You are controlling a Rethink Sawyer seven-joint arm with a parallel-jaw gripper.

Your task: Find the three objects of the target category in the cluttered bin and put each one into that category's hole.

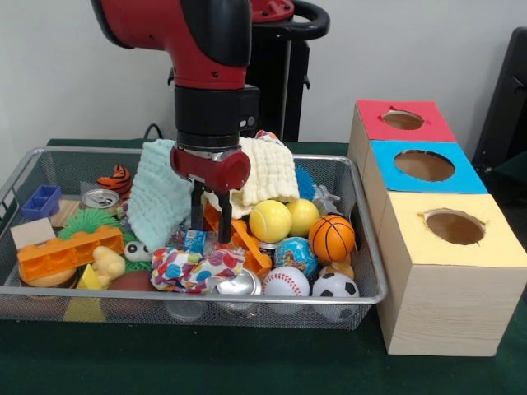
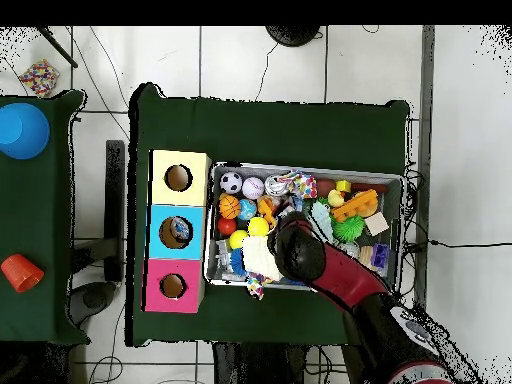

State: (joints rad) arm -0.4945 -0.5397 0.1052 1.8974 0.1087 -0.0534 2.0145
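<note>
Front view shows the pincer (image 1: 211, 220) lowered into the middle of the wire bin (image 1: 366, 271), its two dark fingers (image 1: 225, 224) spread apart and empty above an orange block (image 1: 245, 240), with a mint cloth (image 1: 156, 202) and a cream cloth (image 1: 268, 171) just behind it; the target category cannot be told, so I judge this a search-and-reach step, and the next move calls for closing on one item without snagging cloth. Overhead view shows the arm (image 2: 345, 275) covering the bin's centre, balls such as the basketball (image 2: 229, 207) massed at the end beside the three-hole box (image 2: 192, 230) on the green surface (image 2: 270, 120).
</note>
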